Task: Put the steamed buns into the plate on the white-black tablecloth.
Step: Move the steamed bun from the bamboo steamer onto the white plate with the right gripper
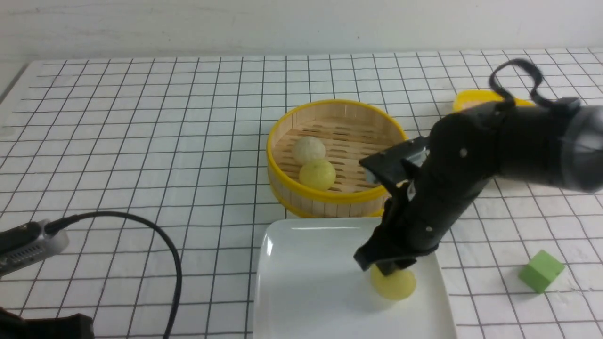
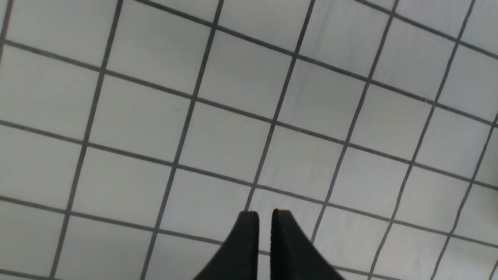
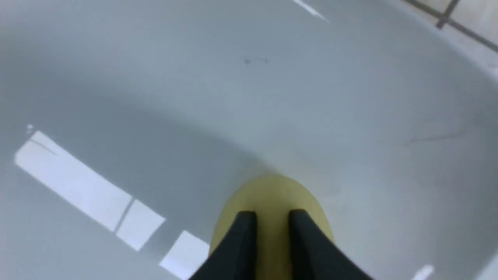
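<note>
Steamed bun [image 1: 395,285] beneath right gripper [image 1: 390,270]

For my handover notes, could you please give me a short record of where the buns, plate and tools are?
plate: holds one yellow-green steamed bun near its right edge
bamboo steamer basket: holds an off-white bun and a second yellow-green bun
right tool: atop the plated bun; grip unclear
left tool: above bare tablecloth, jaws nearly together, empty
green cube: on tablecloth, right of plate
</note>
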{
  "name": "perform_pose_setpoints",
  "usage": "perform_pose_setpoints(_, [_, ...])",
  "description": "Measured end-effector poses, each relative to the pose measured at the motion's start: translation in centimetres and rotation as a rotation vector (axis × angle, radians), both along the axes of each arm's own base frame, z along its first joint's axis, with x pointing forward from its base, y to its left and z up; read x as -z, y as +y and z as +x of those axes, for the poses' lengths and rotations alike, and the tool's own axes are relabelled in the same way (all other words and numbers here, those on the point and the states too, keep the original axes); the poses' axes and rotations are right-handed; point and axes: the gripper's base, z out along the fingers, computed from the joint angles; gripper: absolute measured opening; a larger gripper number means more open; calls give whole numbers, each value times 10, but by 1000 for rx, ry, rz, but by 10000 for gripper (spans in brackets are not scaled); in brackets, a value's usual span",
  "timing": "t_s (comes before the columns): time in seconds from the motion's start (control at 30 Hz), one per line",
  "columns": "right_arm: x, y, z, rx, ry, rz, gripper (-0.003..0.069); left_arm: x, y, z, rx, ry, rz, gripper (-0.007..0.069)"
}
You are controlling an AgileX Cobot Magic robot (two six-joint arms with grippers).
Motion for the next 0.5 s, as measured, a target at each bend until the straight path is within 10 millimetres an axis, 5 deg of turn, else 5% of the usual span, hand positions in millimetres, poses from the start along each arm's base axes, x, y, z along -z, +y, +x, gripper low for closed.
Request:
perform_pose_setpoints(0.17, [7,5,0,-1,-5,-26,384,0,0,0,0,0,0,73])
perform_pose_setpoints(0.3, [-14,2,-5,-13,41,-52,503,0,0,0,0,0,0,76])
perform_pose_setpoints(0.5, [-77,-17,-19,-36,4,-71,488,0,0,0,0,-2,0,87])
